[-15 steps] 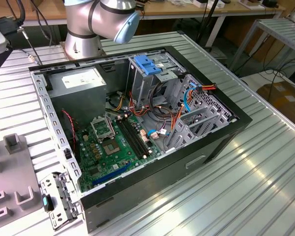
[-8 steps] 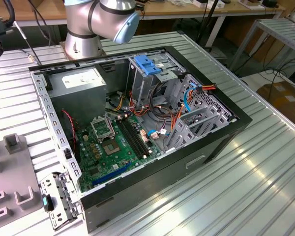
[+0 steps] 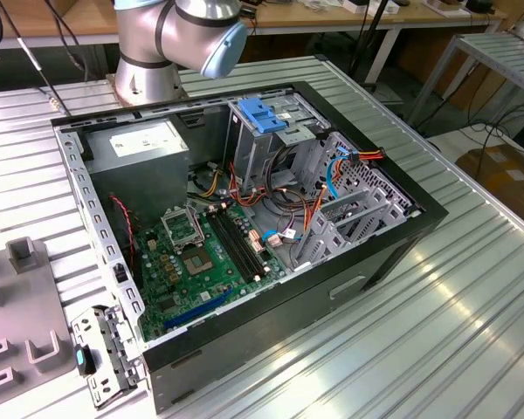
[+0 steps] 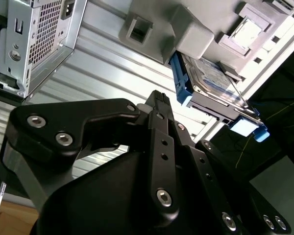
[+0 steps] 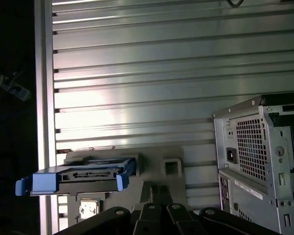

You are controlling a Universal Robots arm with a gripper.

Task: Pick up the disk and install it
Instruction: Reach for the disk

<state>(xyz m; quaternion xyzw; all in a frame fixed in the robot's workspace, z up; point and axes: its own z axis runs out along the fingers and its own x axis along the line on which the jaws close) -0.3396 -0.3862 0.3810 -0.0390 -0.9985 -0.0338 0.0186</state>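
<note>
The disk [image 4: 213, 81] is a silver-grey drive with blue side rails. It rests in a grey holder [image 4: 196, 34] on the ribbed metal table. In the first wrist view the disk [image 5: 88, 175] shows edge-on, with blue tabs at both ends. My gripper [image 5: 158, 188] hovers short of the holder, apart from the disk, its black fingertips close together with nothing between them. The second wrist view shows the gripper [image 4: 159, 98] from the side, its tip pointing toward the disk's near end.
The open computer case [image 3: 419, 214] lies on the table, with a metal drive cage topped by a blue latch [image 3: 262, 113] and a grey power supply box [image 3: 144, 144] inside. The case's rear panel [image 5: 259, 156] stands beside the holder. Grey fixtures [image 3: 17, 297] sit at the exterior view's left.
</note>
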